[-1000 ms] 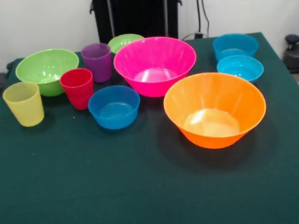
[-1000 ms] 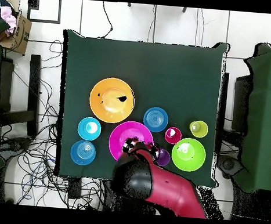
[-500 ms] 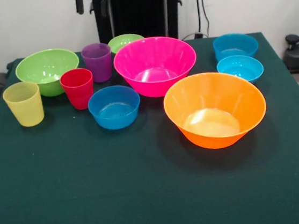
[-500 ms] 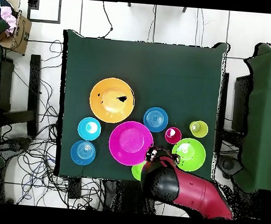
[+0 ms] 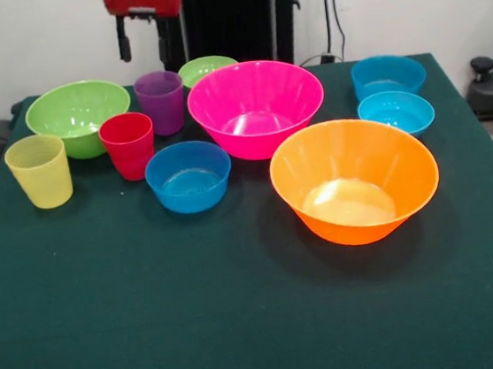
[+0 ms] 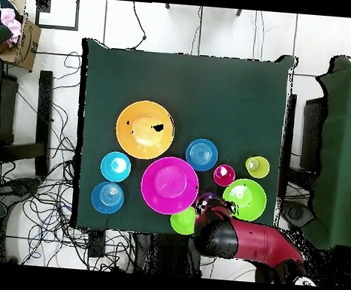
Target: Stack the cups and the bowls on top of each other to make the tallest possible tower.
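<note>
With its two fingers apart and empty, the tool (image 5: pixel 141 43) hung above the purple cup (image 5: pixel 160 101), which, crowded by the red cup (image 5: pixel 128 144) and pink bowl (image 5: pixel 255 107), risked being knocked over during a descent.

claw (image 5: pixel 142 45) now lowered above purple cup (image 5: pixel 159 101)

cups (image 5: pixel 129 144) left of most bowls (image 5: pixel 256 108), none stacked
</note>
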Controlling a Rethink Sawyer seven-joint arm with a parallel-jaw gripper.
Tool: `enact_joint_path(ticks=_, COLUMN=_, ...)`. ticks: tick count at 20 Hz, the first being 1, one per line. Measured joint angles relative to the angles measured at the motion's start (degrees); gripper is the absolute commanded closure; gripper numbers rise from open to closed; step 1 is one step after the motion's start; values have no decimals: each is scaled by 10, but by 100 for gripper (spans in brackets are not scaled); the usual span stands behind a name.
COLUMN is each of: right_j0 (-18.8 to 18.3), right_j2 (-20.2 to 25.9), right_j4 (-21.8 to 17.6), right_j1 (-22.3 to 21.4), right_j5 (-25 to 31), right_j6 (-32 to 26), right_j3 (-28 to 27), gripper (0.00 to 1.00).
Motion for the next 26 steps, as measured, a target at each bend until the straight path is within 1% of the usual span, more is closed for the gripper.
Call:
enact_joint_path(ticks=3, right_j0=-15, right_j2=6, right_j4=-25, right_j1=28, right_j5=-12, right_j6=0, right_j3=-5, gripper=0)
enact_joint_path(ticks=6, right_j0=-24, right_j2=12, right_j4=-33, right_j1=37, right_j5=-14, right_j6=0, right_j3=-6, gripper=0)
enact_joint_path(ticks=11, right_j0=-55, right_j2=34, right_j4=-46, right_j1=46, right_j5=-14, right_j6=0, right_j3=-6, gripper=0)
enact_joint_path(ticks=18, right_j0=-86, right_j2=66, right_j4=-46, right_j1=35, right_j5=-14, right_j6=0, right_j3=-6, gripper=0)
enact_joint_path(ticks=23, right_j0=-108, right_j2=96, right_j4=-46, right_j1=10, right_j5=-14, right_j6=0, right_j3=-6, gripper=0)
enact_joint_path(ticks=26, right_j0=-110, right_j2=101, right_j4=-47, right_j1=9, right_j5=-14, right_j6=0, right_j3=-9, gripper=0)
